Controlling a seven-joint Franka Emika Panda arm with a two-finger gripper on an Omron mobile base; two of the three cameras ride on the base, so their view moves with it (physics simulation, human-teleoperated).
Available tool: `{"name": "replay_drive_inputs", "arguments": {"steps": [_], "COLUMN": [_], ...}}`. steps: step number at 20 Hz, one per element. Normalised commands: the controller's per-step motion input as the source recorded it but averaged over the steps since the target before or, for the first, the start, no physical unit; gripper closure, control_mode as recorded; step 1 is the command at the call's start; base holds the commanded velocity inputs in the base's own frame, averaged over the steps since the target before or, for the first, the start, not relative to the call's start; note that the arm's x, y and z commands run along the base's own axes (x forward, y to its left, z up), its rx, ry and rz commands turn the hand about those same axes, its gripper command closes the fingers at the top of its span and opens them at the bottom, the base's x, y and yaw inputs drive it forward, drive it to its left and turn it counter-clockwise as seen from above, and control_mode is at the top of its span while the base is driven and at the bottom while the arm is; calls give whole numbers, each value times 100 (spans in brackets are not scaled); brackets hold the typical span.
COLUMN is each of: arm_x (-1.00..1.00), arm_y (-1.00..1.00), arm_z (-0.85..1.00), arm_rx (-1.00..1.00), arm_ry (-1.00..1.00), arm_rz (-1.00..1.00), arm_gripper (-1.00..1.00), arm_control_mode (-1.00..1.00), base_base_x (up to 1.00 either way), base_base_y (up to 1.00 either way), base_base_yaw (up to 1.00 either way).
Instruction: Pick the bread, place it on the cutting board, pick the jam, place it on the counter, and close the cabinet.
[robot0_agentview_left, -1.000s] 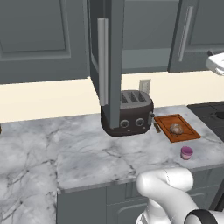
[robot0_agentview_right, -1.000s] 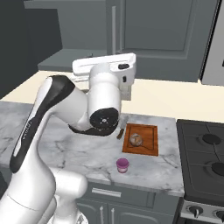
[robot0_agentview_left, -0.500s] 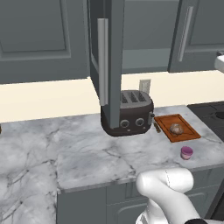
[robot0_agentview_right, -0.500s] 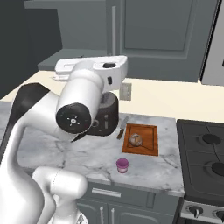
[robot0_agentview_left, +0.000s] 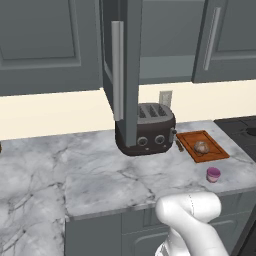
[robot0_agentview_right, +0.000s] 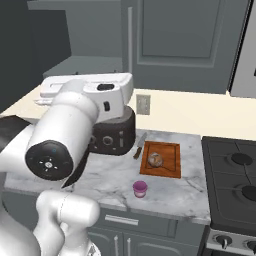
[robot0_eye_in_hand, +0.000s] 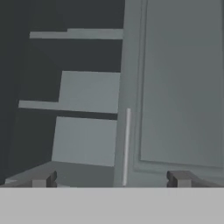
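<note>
Bread and jam are placed; only the open cabinet door is left for you.

In the hand view your gripper (robot0_eye_in_hand: 112, 179) is spread wide and empty: open shelves lie ahead of its left tip, the closed right-hand door's pale handle (robot0_eye_in_hand: 127, 146) stands between the tips. Well away from the jaws, the bread (robot0_agentview_right: 156, 160) rests on the cutting board (robot0_agentview_right: 172, 152) and the jam (robot0_agentview_right: 140, 188) stands on the counter (robot0_agentview_right: 170, 192) beside it.

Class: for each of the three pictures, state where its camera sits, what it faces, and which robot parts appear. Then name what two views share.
Left base view: behind-left, facing the open cabinet door; white arm lower right.
Right base view: behind-right, facing the counter; arm fills left.
Hand view: on the hand, facing the cabinet; open gripper below.
Shared: toaster, cutting board, bread, jam.
</note>
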Motion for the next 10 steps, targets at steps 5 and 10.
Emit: {"name": "replay_drive_inputs", "arguments": {"steps": [5, 10], "arm_x": [-44, -30], "arm_y": [21, 20], "arm_z": [0, 0], "arm_rx": [0, 0], "arm_ry": [0, 0], "arm_rz": [-1, 0], "arm_gripper": [-100, -100], "arm_control_mode": [-100, -100], "base_base_x": [0, 0], "base_base_y": [0, 0], "base_base_yaw": [0, 0]}}
